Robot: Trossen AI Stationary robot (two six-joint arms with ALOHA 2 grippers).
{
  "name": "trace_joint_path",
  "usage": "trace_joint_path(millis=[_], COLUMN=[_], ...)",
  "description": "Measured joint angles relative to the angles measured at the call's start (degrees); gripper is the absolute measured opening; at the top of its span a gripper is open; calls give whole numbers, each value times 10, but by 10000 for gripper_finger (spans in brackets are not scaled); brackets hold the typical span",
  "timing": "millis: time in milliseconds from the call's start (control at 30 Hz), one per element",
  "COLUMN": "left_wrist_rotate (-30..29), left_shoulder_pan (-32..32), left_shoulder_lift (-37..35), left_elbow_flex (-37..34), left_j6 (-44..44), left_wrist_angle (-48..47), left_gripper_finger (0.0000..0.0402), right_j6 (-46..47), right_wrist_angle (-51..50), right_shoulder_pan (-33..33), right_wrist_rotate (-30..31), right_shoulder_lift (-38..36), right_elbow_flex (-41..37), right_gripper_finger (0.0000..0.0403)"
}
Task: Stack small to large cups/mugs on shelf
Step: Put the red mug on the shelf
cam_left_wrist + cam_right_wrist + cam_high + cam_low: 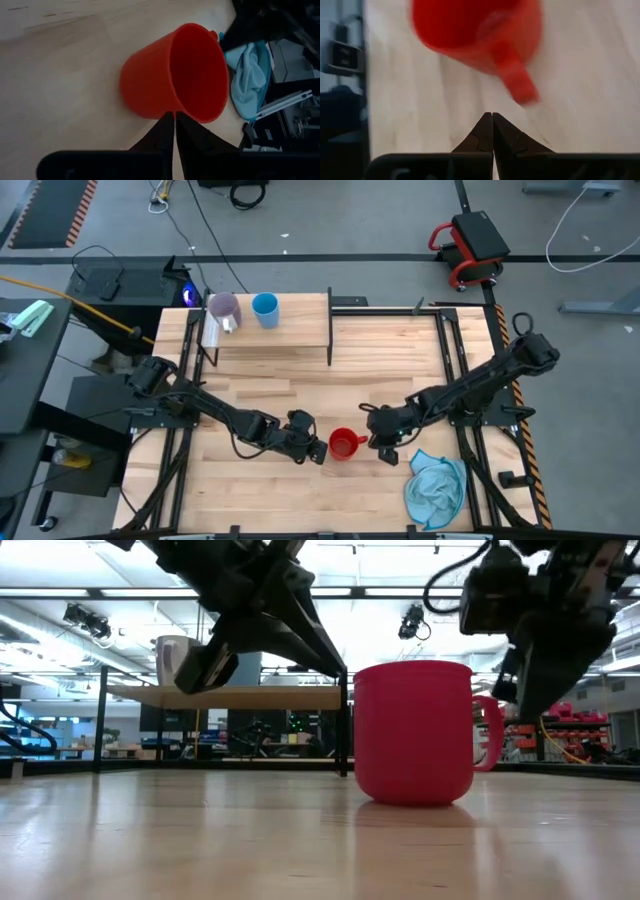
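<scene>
The bright red cup (344, 444) stands upright on its base on the tabletop, with its handle (362, 442) pointing toward the table's right. My left gripper (318, 452) is shut, its tips at the cup's left rim. My right gripper (379, 443) is shut too and hovers just right of the handle (520, 86), apart from it. The pale purple cup (223, 309) and the light blue cup (265, 308) stand side by side on the shelf (290, 325) at the far left of the table. My left gripper (175, 115) brings its shut fingertips to the red cup's rim (176, 111) on the side away from the handle, slanting down from the table's left. I cannot tell whether they touch it. The cup stays upright on the table.
A light blue cloth (437, 486) lies crumpled near the table's near right corner, beside the right arm. Bare wood (300, 385) lies between the red cup and the shelf. The shelf's right half (305, 315) holds nothing.
</scene>
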Motion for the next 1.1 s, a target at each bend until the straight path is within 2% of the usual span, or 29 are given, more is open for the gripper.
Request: trace_joint_path(millis=[100,233,333,467,600,733,833,1100], left_wrist_rotate=[0,6,14,36,29,16,5,9], left_shoulder_pan=[0,-8,-24,-54,-76,-71,-57,-25], left_shoulder_lift=[0,0,0,1,15,42,70,102], left_elbow_flex=[0,0,0,0,-1,1,14,52], left_j6=[0,-13,-29,-57,-88,-93,-88,-55], left_wrist_angle=[0,0,0,1,13,59,75,72], left_gripper_finger=[22,13,11,19,29,31,28,33], right_j6=[0,0,-2,-12,-32,-46,-45,-6], right_wrist_angle=[27,-34,-92,-91,-76,-30,25,43], right_shoulder_pan=[11,13,13,-11,-60,-83,-81,-35], right_wrist_rotate=[0,12,48,93,98,81,51,41], right_shoulder_lift=[4,-20,-54,-79,-59,-26,1,37], right_elbow_flex=[1,3,3,3,3,3,4,3], right_gripper_finger=[4,4,4,4,4,4,4,4])
